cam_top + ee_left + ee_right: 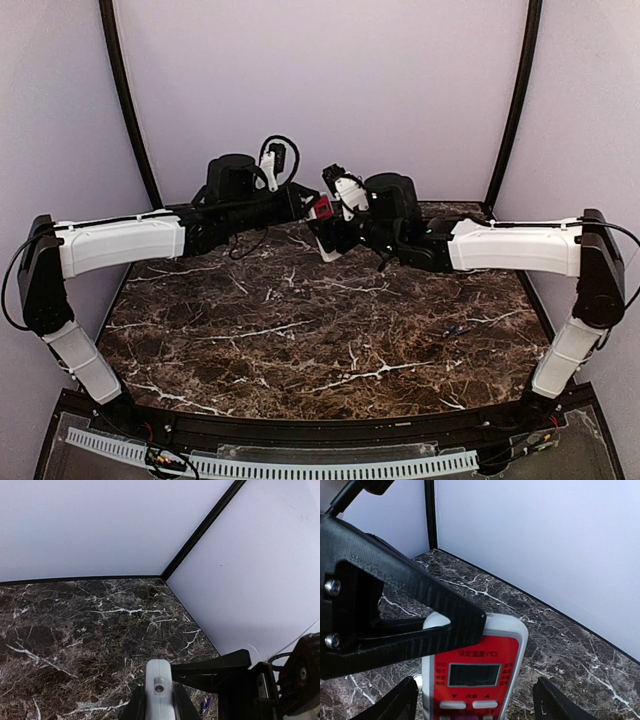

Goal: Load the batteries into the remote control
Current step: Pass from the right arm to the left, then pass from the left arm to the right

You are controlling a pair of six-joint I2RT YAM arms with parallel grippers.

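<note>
The top view alone shows both arms reaching inward to meet above the marble table (pixel 300 330) near its 12 o'clock edge, with the remote control (pixel 323 209) held off the surface between them; it also places the batteries (pixel 455 330) on the marble at about 4 o'clock, well apart from the remote. The right wrist view shows the remote's red face, with a display and pale buttons, its top end toward 12 o'clock; the left wrist view shows only a plain white side of it, with the two dark bluish batteries lying together on the table at 5 o'clock. The left gripper (pixel 159 707) is clamped on the remote, its fingers (pixel 135 710) pressed against either side; seen from the right wrist, one black finger crosses the remote's top from 9 o'clock. The right gripper (pixel 475 682) is spread wide, its fingers (pixel 395 705) flanking the remote at 7 and 5 o'clock, just beside it; whether they touch it cannot be told.
</note>
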